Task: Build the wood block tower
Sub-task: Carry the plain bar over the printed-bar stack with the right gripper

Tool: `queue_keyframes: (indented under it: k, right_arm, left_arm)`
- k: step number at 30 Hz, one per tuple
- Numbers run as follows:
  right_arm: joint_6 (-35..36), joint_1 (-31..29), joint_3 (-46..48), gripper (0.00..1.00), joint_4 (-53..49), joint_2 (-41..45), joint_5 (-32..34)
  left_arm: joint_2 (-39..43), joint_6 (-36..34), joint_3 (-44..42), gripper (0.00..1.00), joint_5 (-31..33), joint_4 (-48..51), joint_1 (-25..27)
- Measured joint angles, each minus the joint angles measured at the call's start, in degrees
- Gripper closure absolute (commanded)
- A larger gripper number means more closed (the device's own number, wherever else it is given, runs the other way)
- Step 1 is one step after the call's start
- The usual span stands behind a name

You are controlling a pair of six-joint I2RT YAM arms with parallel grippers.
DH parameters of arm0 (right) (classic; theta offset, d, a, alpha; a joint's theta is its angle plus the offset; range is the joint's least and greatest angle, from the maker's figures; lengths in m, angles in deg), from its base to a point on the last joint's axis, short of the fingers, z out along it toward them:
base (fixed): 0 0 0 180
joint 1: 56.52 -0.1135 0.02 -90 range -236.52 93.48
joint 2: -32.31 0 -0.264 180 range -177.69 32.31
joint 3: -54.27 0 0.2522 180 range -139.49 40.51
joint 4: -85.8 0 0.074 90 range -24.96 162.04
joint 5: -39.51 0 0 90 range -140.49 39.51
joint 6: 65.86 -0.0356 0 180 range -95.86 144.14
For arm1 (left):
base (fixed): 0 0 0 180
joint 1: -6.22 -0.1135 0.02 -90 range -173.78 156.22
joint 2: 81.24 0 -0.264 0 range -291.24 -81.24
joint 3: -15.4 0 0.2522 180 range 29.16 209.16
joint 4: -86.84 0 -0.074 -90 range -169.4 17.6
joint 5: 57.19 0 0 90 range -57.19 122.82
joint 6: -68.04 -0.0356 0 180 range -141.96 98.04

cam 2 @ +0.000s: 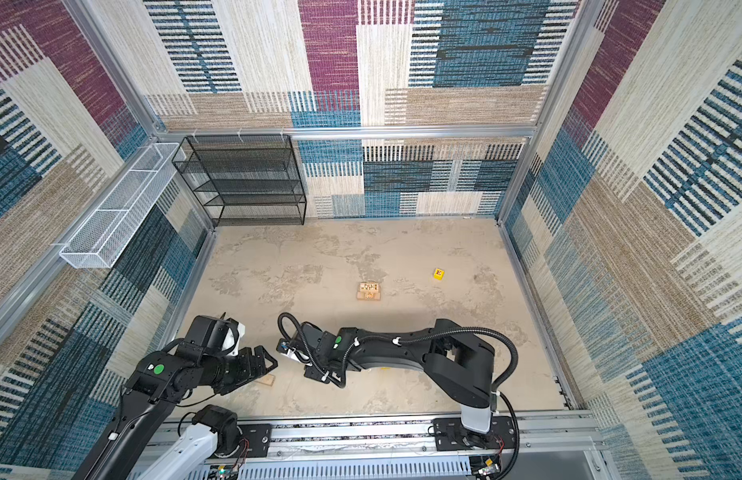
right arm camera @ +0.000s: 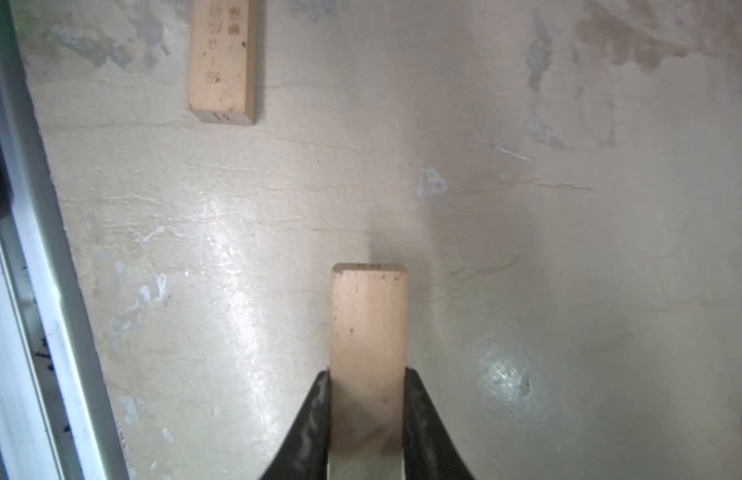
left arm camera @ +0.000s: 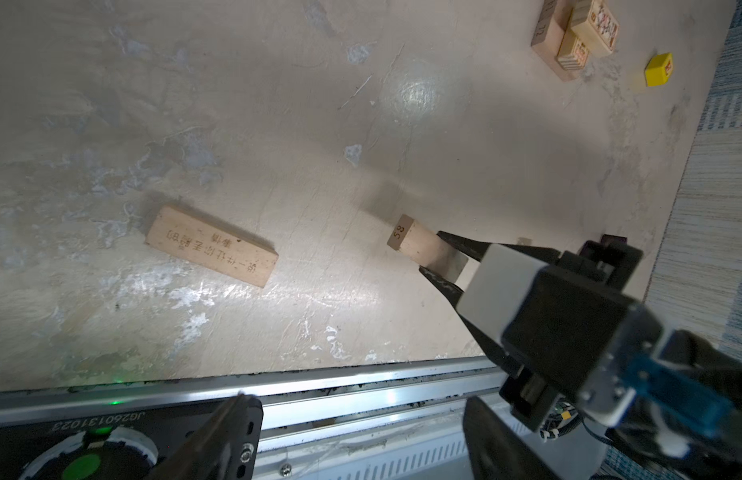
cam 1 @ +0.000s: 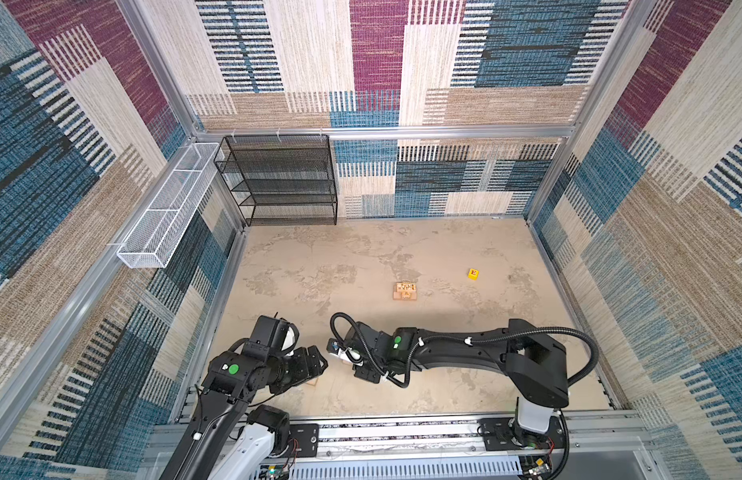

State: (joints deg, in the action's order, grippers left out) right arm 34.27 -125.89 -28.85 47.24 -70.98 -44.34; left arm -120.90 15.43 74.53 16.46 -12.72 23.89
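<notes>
The tower [cam 1: 404,290] is a low stack of crossed tan planks at mid table, also seen in the left wrist view [left arm camera: 577,33]. A yellow cube [cam 1: 473,273] with a red mark sits alone to its right. My right gripper [right arm camera: 367,399] is shut on a tan plank [right arm camera: 367,324] and holds it just above the table near the front. My left gripper [cam 1: 319,362] hangs open beside it with nothing between its fingers [left arm camera: 219,436]. Another printed plank [left arm camera: 211,246] lies flat on the table below the left gripper. It shows only as a sliver in both top views [cam 2: 266,380].
A black wire shelf [cam 1: 284,180] stands at the back left corner. A white mesh basket [cam 1: 169,208] hangs on the left wall. An aluminium rail [left arm camera: 277,386] runs along the table's front edge. Carpeted walls close in three sides.
</notes>
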Motion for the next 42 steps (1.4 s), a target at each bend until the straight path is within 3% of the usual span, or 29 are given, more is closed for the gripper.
queue_keyframes:
  k: [8, 17, 27, 33, 42]
  right_arm:
    - [-5.4, 0.5, 3.1, 1.0, 5.2, 4.8, 15.3]
    - [-14.7, 6.9, 0.0, 1.0, 4.3, 6.0, 22.8]
    - [-22.5, 17.4, -3.6, 1.0, -0.2, 7.6, 18.9]
    - [-23.7, 22.7, -5.5, 1.0, -2.6, 6.8, 14.1]
    - [-28.4, 29.1, -14.1, 1.0, -9.2, 0.1, 11.3]
  left_arm:
    - [-6.4, -2.9, 4.4, 0.15, 1.1, -2.0, 0.1]
    - [-14.9, -7.5, 9.2, 0.16, 1.0, -10.1, 0.1]
    - [-27.1, -12.7, 17.9, 0.16, -0.7, -16.3, 0.8]
    - [-32.8, -16.3, 22.4, 0.16, -1.8, -17.7, 2.5]
    - [-33.9, -20.1, 15.3, 0.16, -1.7, -20.6, 3.0]
